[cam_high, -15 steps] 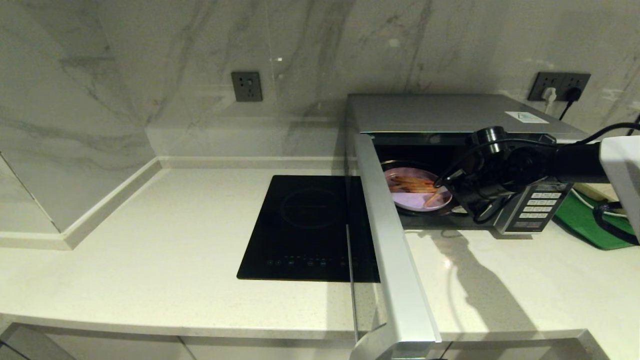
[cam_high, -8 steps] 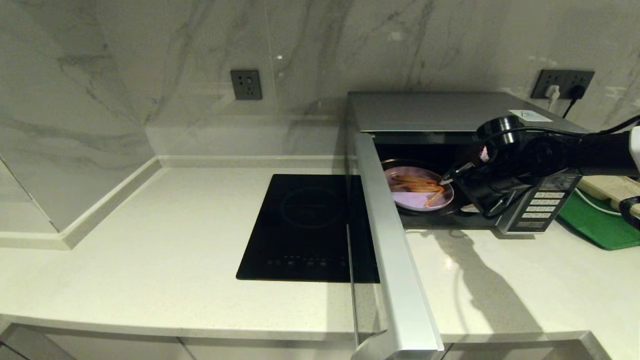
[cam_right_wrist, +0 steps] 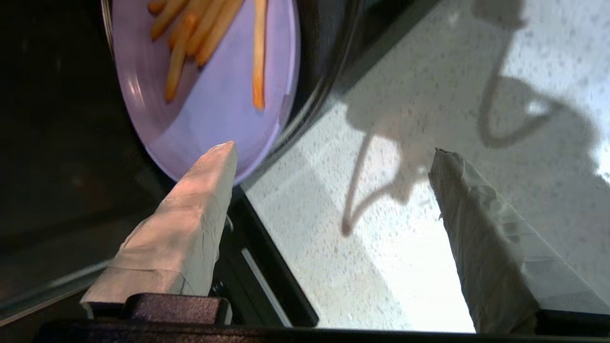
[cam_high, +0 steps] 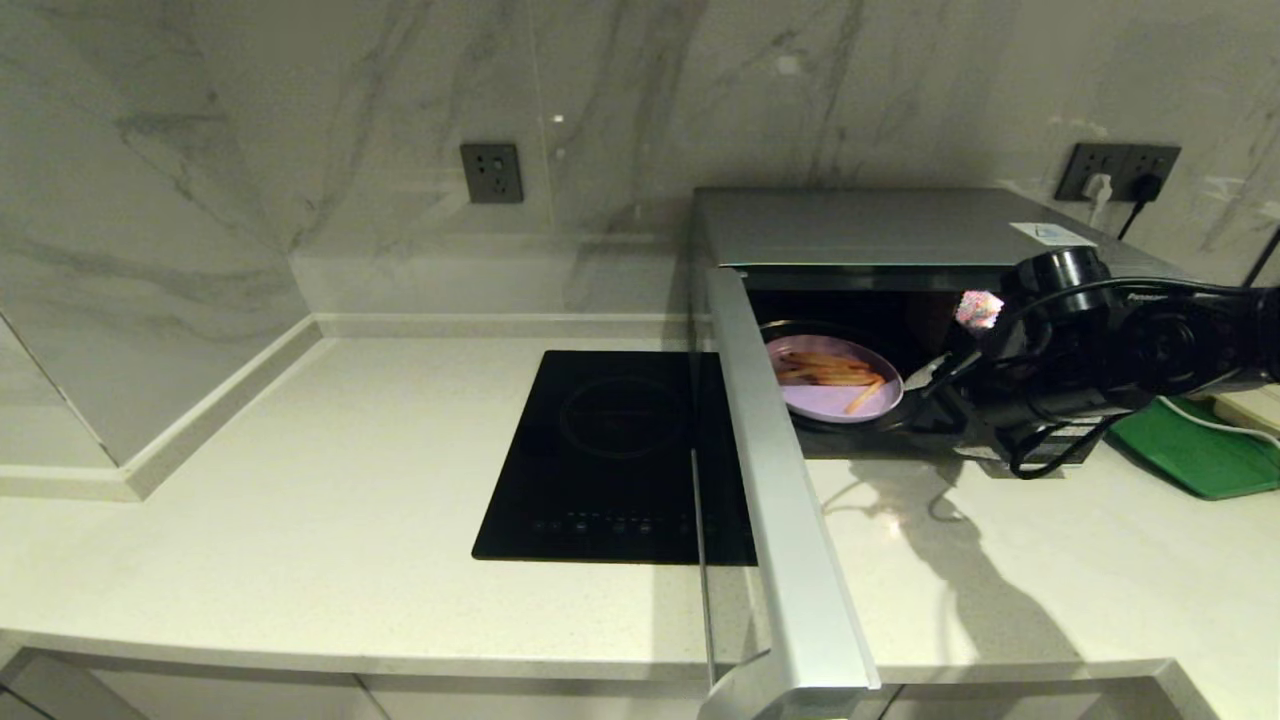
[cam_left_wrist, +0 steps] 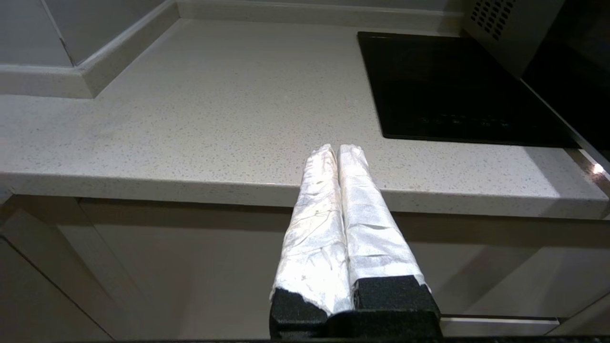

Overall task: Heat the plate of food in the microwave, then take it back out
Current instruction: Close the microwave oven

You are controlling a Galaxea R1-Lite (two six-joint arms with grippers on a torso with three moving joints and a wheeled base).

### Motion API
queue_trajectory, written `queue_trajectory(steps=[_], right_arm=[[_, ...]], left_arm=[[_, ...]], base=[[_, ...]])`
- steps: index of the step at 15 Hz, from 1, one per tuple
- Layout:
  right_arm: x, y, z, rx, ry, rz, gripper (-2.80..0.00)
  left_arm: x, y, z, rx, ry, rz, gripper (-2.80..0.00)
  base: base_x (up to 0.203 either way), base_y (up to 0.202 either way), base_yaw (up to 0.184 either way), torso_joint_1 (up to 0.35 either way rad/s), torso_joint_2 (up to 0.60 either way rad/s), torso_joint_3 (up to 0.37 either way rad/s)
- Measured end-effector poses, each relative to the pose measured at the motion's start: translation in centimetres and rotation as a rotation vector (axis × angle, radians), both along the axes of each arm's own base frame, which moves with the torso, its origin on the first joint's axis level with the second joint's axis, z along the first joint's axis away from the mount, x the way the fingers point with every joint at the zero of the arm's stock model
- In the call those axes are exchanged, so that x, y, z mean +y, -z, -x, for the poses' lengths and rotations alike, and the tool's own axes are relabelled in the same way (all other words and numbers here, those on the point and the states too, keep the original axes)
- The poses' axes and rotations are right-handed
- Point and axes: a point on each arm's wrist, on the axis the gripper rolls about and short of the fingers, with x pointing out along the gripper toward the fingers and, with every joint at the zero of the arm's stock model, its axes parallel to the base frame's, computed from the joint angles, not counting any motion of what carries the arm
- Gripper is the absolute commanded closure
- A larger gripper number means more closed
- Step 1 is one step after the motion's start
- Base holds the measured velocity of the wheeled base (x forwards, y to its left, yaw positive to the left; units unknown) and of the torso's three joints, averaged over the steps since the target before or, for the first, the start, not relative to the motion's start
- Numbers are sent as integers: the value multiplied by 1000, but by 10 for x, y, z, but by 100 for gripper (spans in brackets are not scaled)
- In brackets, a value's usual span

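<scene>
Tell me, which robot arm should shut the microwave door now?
Probably the left. The right gripper hovers open at the microwave mouth, beside the plate of food inside. The left gripper sits shut in front of the counter edge, on the outer side of the open door.

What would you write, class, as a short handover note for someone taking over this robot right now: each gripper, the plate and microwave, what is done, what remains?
Right gripper: open, empty, at the microwave's mouth, apart from the plate's near rim.
Left gripper: shut, empty, parked in front of the countertop edge.
Plate of fries: lying flat on the turntable inside the microwave, released.
Microwave door: swung wide open towards the robot, partly over the black cooktop.
Done: plate loaded.
Left: clear the right arm, shut the door, start heating on the keypad, reopen, take the plate out.
</scene>
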Motion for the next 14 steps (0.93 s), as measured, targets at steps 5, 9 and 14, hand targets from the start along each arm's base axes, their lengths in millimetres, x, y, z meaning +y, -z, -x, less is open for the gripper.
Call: queue_trajectory(steps=[5, 9, 14], right_arm=[[1, -19, 33, -21, -31, -17, 0], [5, -58, 92, -52, -195, -6, 0], [37, -110, 182, -22, -449, 126, 0]], left_arm=[[0, 0, 0, 0, 0, 0, 0], [0, 0, 0, 0, 0, 0, 0], [0, 0, 0, 0, 0, 0, 0]], base=[[0, 0, 0, 0, 0, 0], [0, 0, 0, 0, 0, 0], [0, 0, 0, 0, 0, 0]])
